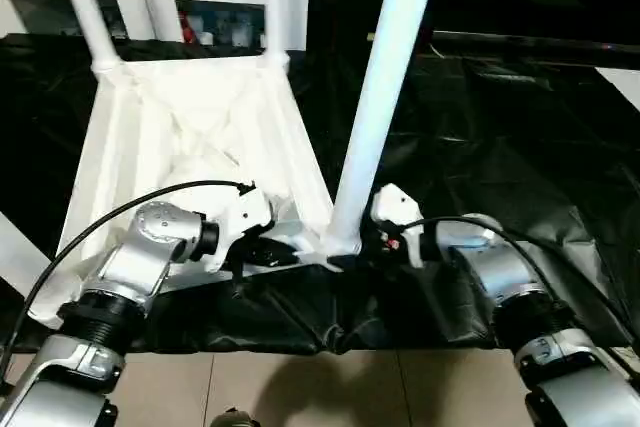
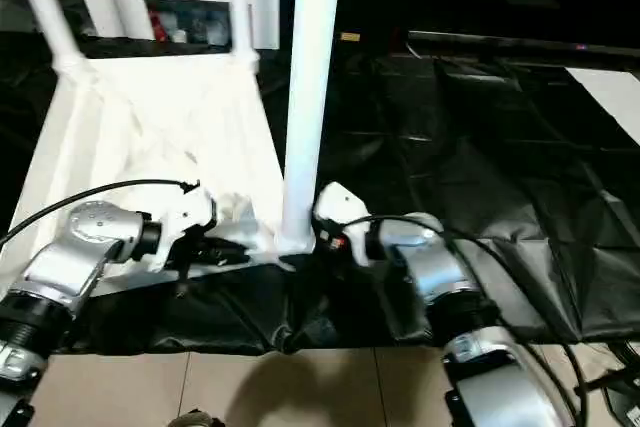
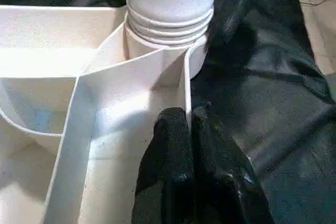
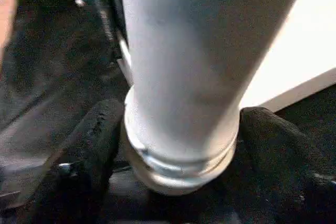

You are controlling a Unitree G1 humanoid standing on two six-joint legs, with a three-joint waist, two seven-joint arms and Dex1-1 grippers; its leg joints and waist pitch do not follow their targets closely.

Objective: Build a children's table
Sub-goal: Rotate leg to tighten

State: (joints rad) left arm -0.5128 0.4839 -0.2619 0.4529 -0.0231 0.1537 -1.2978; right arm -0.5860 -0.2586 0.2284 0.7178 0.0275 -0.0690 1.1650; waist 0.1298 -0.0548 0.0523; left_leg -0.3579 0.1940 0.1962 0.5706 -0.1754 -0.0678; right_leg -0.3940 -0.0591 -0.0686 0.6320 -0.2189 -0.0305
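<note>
Black crinkled plastic sheeting (image 1: 480,127) is spread beneath the work, and the all-white plastic children's table (image 1: 190,137) is laid on it upside down across the left and centre of the frame, presumably so that its corner sockets are open to the legs; two legs (image 1: 85,7) are already stood at the upper left. The near rim is pinched by the left tool (image 3: 186,129), jaws nearly closed, seemingly to steady the top. The long white tapered tubular leg (image 1: 385,87) at the lower centre is held between the right tool's (image 4: 178,145) wide black fingers (image 4: 92,145), just above the socket.
</note>
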